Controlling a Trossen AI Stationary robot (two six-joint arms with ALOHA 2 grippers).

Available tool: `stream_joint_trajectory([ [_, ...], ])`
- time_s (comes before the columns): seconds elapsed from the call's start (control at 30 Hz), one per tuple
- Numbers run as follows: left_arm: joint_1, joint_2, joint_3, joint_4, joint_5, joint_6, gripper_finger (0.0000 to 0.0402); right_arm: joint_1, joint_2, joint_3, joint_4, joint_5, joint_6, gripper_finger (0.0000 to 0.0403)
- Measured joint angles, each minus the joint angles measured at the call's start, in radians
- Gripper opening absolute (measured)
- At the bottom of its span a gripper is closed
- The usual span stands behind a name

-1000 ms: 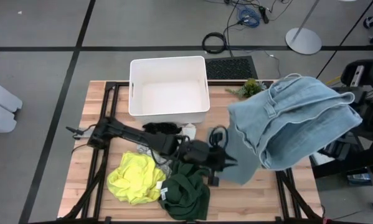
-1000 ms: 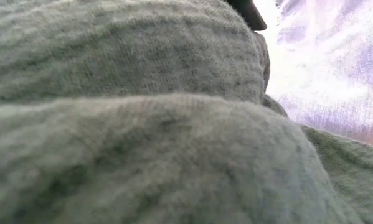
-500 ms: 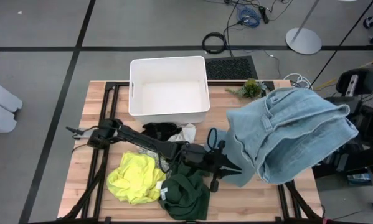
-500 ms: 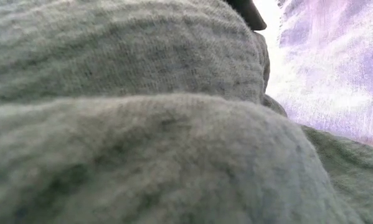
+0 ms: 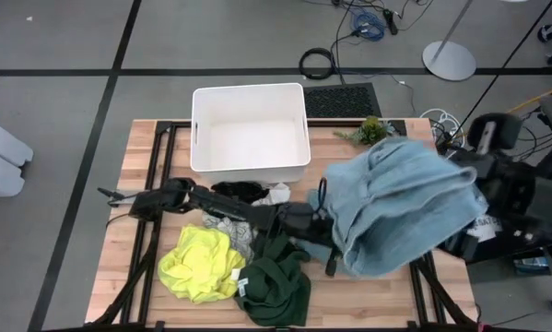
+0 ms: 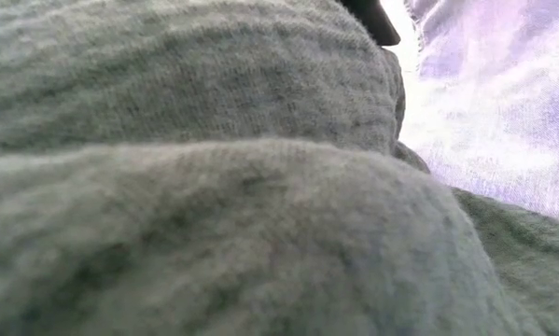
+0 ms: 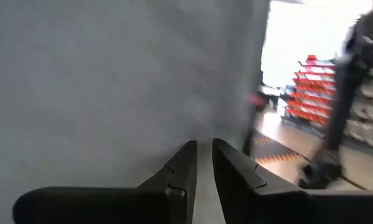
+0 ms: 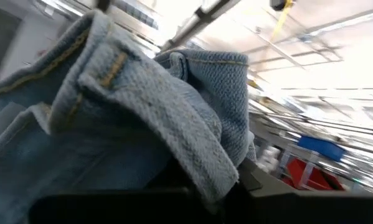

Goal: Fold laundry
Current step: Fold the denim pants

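So, jeans (image 5: 405, 207): light blue, hanging bunched over the table's right half, clear of the bin (image 5: 202, 138), held between the two arms.
Right gripper (image 8: 217, 190): clenched on the jeans' waistband; the band drapes over its fingers and hides them from above.
Left gripper (image 7: 203, 149): reached across mid-table to the jeans' near edge, jaws almost together with a sliver of blue cloth between them; looks like a thin pinch.
Rest of the laundry: yellow (image 5: 200, 263) and green (image 5: 276, 281) heaped at the front edge, black (image 5: 237, 192) and white patterned (image 5: 276, 194) just in front of the bin, all unfolded.
Low view: blocked by green cloth (image 6: 186, 187) against the lens.
Risk 1: the left pinch is shallow, so tension from the right arm could pull the cloth out and drop that edge.
Risk 2: the jeans are doubled over themselves, so laying them down as they are would likely trap creases or a twisted leg.
Risk 3: the left arm lies over the black and white pieces, beside the green; sweeping it could drag them along.
Risk 4: the hanging denim may land on the green heap, not on bare table (image 5: 386, 295).
Vs a second ago: the jeans were spread farther right and looked larger; now they are drawn in toward centre and more compact.
Right arm: more of it shows beyond the cloth now.
Heaps and bin: no visible shift.
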Motion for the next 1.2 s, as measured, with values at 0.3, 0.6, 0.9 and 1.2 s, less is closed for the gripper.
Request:
stream_joint_trajectory([
  [0.3,0.078,0.006,0.019,0.016,0.03,-0.008,0.006,-0.07,0.036,0.0,-0.105,-0.208,0.166,0.0023],
  [0.6,0.147,0.006,0.084,0.115,0.01,-0.01,0.006,-0.14,0.09,0.0,-0.19,-0.343,0.332,0.0023],
  [0.9,0.201,-0.007,0.242,0.014,-0.001,0.004,0.006,-0.12,0.095,0.0,-0.409,-0.34,0.621,0.0023],
  [1.2,0.234,-0.119,0.265,-0.243,-0.123,0.23,0.006,-0.026,0.152,0.001,-0.645,-0.245,0.863,0.0023],
])
